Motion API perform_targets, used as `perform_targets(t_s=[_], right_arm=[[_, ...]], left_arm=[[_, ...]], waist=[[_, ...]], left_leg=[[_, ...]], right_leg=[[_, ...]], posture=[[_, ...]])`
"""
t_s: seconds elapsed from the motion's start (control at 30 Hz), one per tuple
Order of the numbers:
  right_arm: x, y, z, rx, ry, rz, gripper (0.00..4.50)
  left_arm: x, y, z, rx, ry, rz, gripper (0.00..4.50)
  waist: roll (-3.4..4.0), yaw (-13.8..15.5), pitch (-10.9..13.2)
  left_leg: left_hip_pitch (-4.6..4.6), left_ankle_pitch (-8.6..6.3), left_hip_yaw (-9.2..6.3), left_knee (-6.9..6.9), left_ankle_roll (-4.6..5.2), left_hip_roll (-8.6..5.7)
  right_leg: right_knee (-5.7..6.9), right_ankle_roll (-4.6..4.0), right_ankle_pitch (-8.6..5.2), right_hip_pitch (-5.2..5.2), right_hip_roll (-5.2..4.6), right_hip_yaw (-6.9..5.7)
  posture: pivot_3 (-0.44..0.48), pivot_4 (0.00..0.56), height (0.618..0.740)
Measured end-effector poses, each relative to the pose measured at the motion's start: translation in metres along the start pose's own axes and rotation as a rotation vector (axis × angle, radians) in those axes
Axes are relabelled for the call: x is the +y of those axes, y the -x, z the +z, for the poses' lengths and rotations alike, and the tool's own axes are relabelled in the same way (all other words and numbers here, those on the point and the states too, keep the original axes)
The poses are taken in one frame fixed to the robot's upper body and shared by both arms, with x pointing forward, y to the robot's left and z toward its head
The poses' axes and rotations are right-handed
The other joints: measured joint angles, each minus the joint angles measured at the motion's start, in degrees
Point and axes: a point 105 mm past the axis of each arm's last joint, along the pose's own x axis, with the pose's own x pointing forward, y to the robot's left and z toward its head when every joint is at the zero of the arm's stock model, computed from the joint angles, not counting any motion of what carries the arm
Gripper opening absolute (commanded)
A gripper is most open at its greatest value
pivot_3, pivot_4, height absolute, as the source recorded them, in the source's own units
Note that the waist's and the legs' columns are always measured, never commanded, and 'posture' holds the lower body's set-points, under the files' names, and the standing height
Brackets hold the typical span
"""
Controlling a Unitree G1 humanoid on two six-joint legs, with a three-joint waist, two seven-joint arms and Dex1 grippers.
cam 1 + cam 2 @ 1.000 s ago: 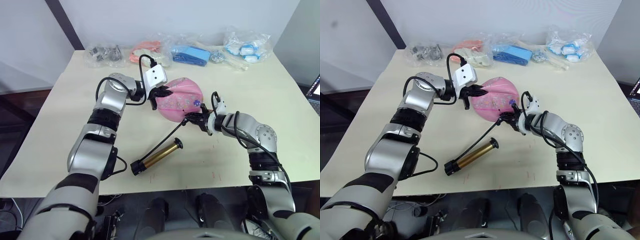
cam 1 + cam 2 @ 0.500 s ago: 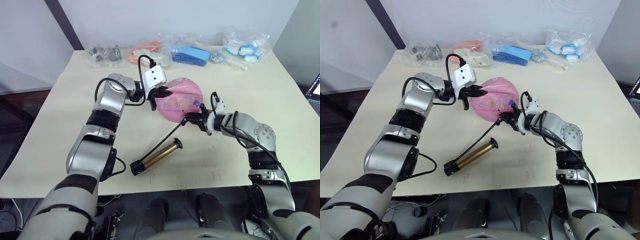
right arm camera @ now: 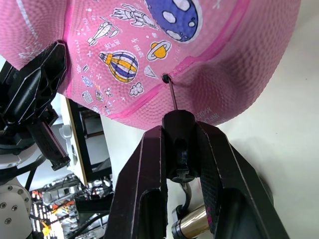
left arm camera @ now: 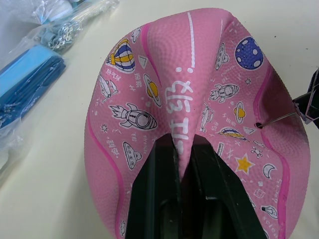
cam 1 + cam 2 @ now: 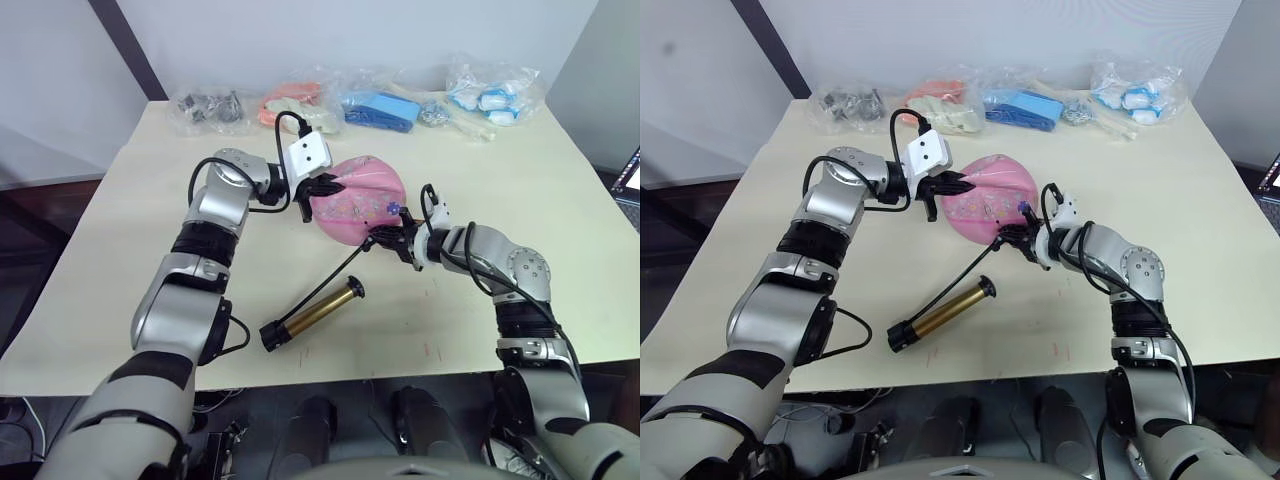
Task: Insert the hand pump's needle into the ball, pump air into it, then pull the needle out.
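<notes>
You're barely changing anything over the last second: the ball [image 5: 358, 203] is held up over mid-table with your left gripper [image 4: 185, 164] staying pinched on a fold at its 9 o'clock side. The hand pump [image 5: 312, 314] is lying untouched at 6 o'clock. Your right gripper [image 3: 180, 144] is keeping clamped on the needle [image 3: 171, 93], tip now at the valve hole, so I'd say insertion is just starting.
</notes>
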Motion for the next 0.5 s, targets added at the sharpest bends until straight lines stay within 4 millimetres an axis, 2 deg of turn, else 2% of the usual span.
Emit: perform_targets(t_s=[0.37,0.5], right_arm=[[0.0012,-0.0033,0.0012,-0.016,-0.075,-0.017,0.31],[0.0087,-0.0071,0.0008,-0.018,-0.111,-0.027,0.31]], left_arm=[[-0.001,0.0009,0.0009,-0.002,-0.004,-0.004,0.0],[-0.0008,0.0035,-0.0003,-0.002,0.001,-0.004,0.0]], waist=[[0.0,-0.02,0.0],[0.0,-0.3,0.0]], left_leg=[[0.01,0.0,0.0,0.0,0.0,0.0],[0.03,0.0,0.0,0.0,0.0,0.01]], right_leg=[[0.01,0.0,0.0,0.0,0.0,0.0],[0.04,0.0,0.0,0.0,0.01,0.01]], posture=[[0.0,0.15,0.74],[0.0,0.15,0.74]])
